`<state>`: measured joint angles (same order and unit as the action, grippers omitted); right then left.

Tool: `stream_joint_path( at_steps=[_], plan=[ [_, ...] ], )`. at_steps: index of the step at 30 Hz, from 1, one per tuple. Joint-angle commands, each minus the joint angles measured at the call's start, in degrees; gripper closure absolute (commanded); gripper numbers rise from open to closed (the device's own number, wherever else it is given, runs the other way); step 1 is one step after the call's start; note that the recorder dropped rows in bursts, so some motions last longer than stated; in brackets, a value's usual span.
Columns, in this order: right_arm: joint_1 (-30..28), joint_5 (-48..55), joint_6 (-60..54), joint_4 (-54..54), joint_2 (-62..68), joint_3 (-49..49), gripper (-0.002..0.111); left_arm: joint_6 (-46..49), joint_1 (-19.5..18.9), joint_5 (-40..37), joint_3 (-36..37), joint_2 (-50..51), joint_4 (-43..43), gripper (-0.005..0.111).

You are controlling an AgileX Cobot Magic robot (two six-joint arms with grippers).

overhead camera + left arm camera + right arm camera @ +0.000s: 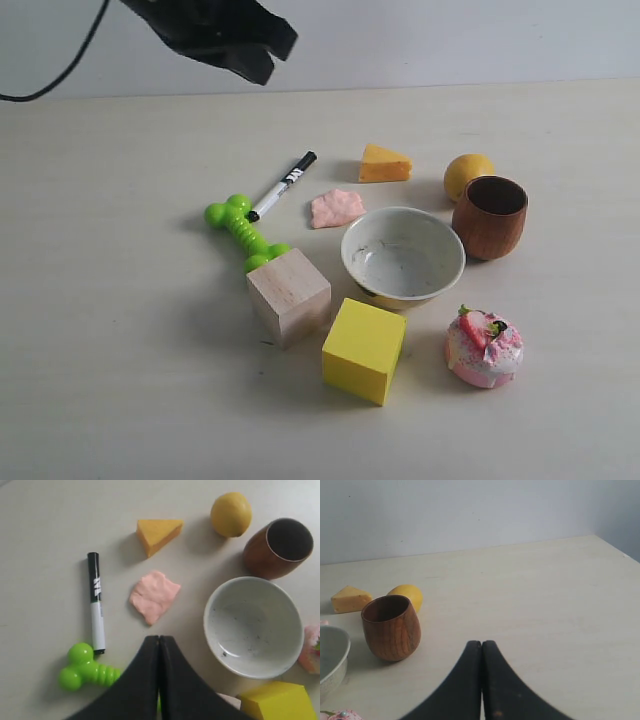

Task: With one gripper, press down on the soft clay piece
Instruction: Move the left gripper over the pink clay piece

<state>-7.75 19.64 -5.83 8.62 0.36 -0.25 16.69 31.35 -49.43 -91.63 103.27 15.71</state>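
The soft clay piece (pixel 336 208) (pixel 154 596) is a flat, pale salmon-pink lump lying on the table between the marker and the white bowl. My left gripper (pixel 268 72) (pixel 159 638) hangs high above the table, up and to the left of the clay, with its black jaws pressed together and nothing between them. In the left wrist view its tips sit just short of the clay's near corner. My right gripper (pixel 481 643) is also shut and empty, over bare table beside the wooden cup; it is outside the exterior view.
Around the clay lie a black-and-white marker (pixel 281 186), a green toy bone (pixel 243 231), a cheese wedge (pixel 384 164), a lemon (pixel 466 175), a wooden cup (pixel 490 216) and a white bowl (pixel 402 256). Nearer the front stand a wooden cube (pixel 288 296), a yellow cube (pixel 364 350) and a strawberry cupcake (pixel 484 348).
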Motion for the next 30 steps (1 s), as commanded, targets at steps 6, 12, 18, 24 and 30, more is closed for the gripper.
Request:
stream_joint_path(
  at_steps=[6, 12, 18, 24, 30],
  plan=[
    [0.1, -0.4, -0.1, 0.0, -0.4, 0.3, 0.108, -2.3, 5.4, -5.7, -10.2, 10.8, -5.5, 0.107],
    [0.1, -0.4, -0.1, 0.0, -0.4, 0.3, 0.108, -2.4, 6.0, -6.7, -15.2, 16.3, -5.6, 0.107],
    [0.1, -0.4, -0.1, 0.0, -0.4, 0.3, 0.108, -2.3, 5.9, -6.7, -18.8, 20.9, -6.8, 0.107],
    [0.1, -0.4, -0.1, 0.0, -0.4, 0.3, 0.108, -2.3, 5.9, -7.1, -19.8, 24.2, -6.8, 0.107],
    [0.1, -0.4, -0.1, 0.0, -0.4, 0.3, 0.108, -3.6, 5.9, -4.1, -19.8, 25.3, -6.8, 0.107]
  ],
)
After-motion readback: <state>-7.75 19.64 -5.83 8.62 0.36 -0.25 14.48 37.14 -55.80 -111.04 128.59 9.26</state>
